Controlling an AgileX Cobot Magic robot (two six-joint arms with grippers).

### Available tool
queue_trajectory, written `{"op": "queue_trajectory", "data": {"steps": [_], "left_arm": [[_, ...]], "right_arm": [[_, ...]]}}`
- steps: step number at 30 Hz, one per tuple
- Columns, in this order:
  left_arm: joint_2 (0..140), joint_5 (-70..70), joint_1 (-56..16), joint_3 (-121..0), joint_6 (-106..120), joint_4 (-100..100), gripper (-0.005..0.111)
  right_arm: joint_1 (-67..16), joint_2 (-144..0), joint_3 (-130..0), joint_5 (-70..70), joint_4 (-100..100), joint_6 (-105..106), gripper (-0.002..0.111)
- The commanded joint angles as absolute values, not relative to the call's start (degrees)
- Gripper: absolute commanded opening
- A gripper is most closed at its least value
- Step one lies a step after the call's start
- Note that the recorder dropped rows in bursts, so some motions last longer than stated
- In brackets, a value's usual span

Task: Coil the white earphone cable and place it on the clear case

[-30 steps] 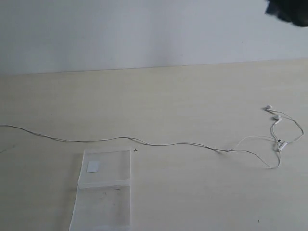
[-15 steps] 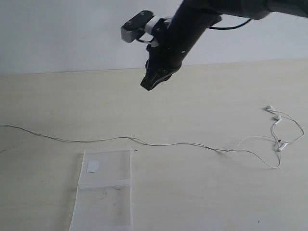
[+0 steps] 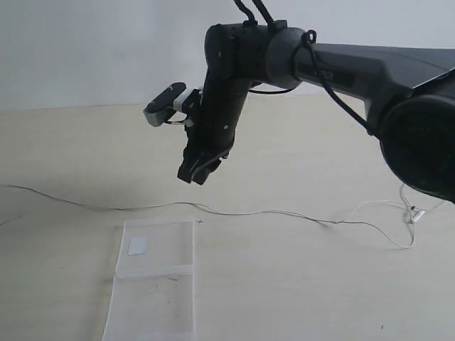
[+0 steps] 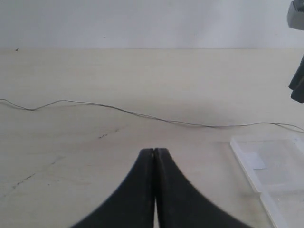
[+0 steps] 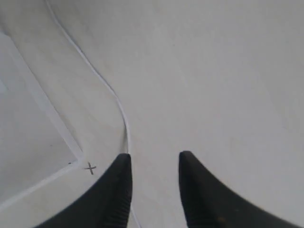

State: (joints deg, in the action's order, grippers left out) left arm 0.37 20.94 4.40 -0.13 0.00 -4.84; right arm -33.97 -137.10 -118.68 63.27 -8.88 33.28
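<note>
Well, the right gripper (image 3: 198,170) hangs above the table (image 3: 306,284) with its two dark fingers parted and nothing between them, over the stretch of the white earphone cable (image 3: 249,213) that passes just beside the far corner of the clear case (image 3: 160,288). That cable lies strung out across the tabletop, uncoiled, off the case. The left gripper (image 4: 155,151) is held raised, fingers pressed together.

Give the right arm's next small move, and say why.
Probably lower the right arm's open jaws and close them on the thin white earphone cable. It lies stretched out, uncoiled, running just under one jaw tip, near a corner of the flat clear plastic case; nothing is held.
</note>
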Motion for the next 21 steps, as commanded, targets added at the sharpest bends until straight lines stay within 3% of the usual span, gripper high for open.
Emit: {"op": "queue_trajectory", "data": {"steps": [1,21], "left_arm": [[0.0,20.3,4.6,0.0,0.0,-5.3,0.0],[0.0,20.3,4.6,0.0,0.0,-5.3,0.0]], "right_arm": [[-34.7,-137.6,-119.2,64.1,-10.4,31.0,0.044],[-35.3,-141.7,-119.2,62.5,-9.5,28.3,0.044]]}}
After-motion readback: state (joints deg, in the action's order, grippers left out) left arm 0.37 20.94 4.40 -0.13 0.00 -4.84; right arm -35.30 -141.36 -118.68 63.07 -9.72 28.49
